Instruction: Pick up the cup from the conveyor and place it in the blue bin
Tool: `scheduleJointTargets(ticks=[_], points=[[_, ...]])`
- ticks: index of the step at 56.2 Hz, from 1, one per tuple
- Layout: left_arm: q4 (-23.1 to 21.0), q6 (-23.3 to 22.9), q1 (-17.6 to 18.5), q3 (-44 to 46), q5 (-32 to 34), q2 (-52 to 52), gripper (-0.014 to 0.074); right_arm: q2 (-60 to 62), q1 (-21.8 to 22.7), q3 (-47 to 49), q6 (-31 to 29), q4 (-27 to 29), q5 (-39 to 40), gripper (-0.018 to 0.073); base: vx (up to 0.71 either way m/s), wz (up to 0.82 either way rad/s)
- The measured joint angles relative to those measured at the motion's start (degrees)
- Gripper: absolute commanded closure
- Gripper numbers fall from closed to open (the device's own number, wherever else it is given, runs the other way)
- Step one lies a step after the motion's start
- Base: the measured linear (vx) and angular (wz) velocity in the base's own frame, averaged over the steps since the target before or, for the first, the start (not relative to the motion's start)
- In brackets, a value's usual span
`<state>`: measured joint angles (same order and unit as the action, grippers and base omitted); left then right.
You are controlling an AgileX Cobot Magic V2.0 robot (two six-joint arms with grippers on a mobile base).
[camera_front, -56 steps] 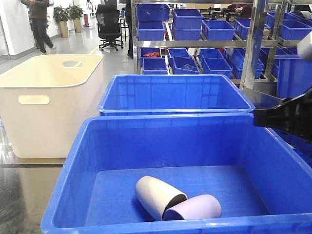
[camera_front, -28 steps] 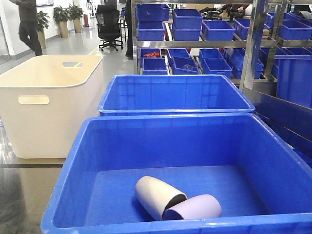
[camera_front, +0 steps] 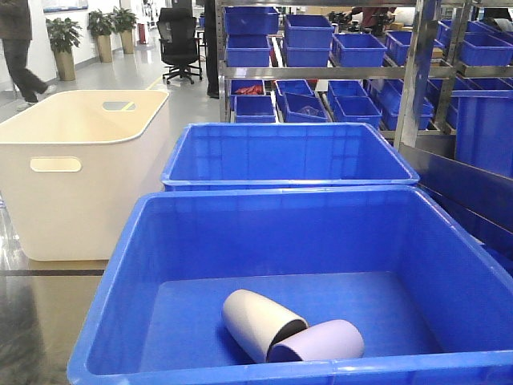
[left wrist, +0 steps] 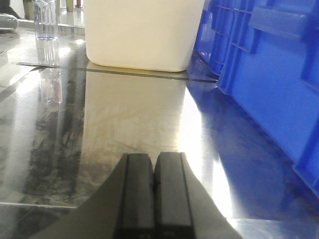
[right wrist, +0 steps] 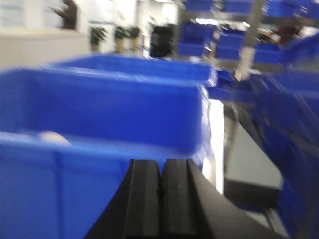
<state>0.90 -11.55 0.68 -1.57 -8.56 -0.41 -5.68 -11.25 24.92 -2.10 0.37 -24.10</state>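
The blue bin [camera_front: 120, 265] fills the near front view. On its floor lie two cups on their sides, a cream one [camera_front: 255, 319] and a lavender one [camera_front: 321, 341], touching each other. The conveyor is out of view. My left gripper [left wrist: 155, 172] is shut and empty, low over a shiny table top, with the blue bin's wall [left wrist: 269, 89] to its right. My right gripper [right wrist: 161, 174] is shut and empty too, just outside the blue bin's near wall [right wrist: 75, 194] in a blurred view. Neither gripper shows in the front view.
A second large blue tub [camera_front: 284, 156] stands behind the bin. A cream-white tub with handle slots [camera_front: 76, 168] is at the left, also in the left wrist view [left wrist: 142, 32]. Steel shelving with small blue bins [camera_front: 337, 48] lines the back and right. A person [camera_front: 20, 48] walks far left.
The dark right arm seen at the right edge one second ago has left the front view. The person in the background walked left. The cups have not moved.
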Motion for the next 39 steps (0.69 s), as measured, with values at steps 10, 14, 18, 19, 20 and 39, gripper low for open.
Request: scheduleJointTargets(ticks=[10,14,18,19,20,39], points=[[0.0,0.0,0.0,0.0,0.0,0.0,0.0603,6.3,6.9,-10.3,5.7,-4.5,0.6,0.0573,0.0,0.0],[0.0,0.0,0.0,0.0,0.2,0.0,0.0603,6.4,8.6,-13.1,6.8,-6.0,1.3,0.0571,0.0,0.0],[0.0,0.0,0.0,0.0,0.3,0.0,0.0603,6.4,9.4,-16.1,7.3,-7.2,2.8,0.0571,0.0,0.0],[0.0,0.0,0.0,0.0,0.3,0.0,0.0603,6.4,9.4,-16.7,7.3,-7.5,3.2,0.0571,0.0,0.0],[0.0,0.0,0.0,0.0,0.3,0.0,0.0603,6.4,9.4,-17.7,7.4,-7.7,4.0,0.0571,0.0,0.0],[0.0,0.0,0.0,0.0,0.4,0.0,0.0603,6.4,9.4,-26.6,7.6,-9.4,18.1,0.057,0.0,0.0]])
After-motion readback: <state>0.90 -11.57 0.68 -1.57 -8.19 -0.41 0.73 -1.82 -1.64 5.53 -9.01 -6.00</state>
